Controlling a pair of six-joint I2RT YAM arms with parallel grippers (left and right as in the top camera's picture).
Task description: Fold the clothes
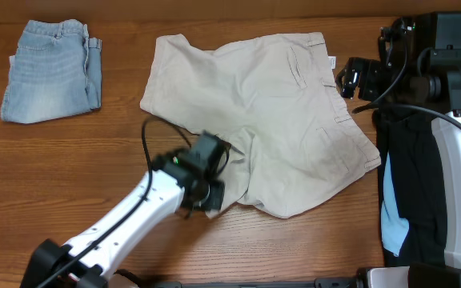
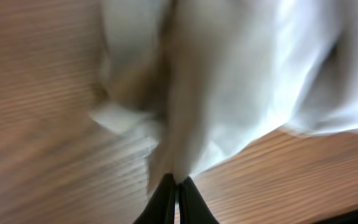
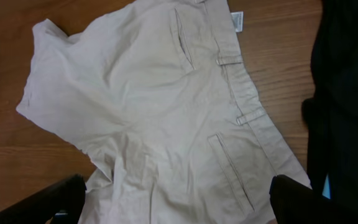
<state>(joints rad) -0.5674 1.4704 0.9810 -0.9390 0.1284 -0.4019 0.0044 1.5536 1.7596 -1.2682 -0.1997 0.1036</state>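
The left claw [image 1: 206, 196] is pinching shut on a leg hem of the beige shorts [image 1: 270, 104], which are lying spread out in the middle of the counter [image 1: 94, 160]. The right claw [image 1: 350, 78] is hanging wide open, holding nothing. The cloth is looking soft, light and floppy, so hems and corners are probably the best places to grab. I am counting one beige pair, one denim pair [image 1: 50, 70] and two claws.

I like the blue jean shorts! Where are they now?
The denim shorts lie in the overhead view's top-left corner, on the table, apart from the beige shorts beside them.
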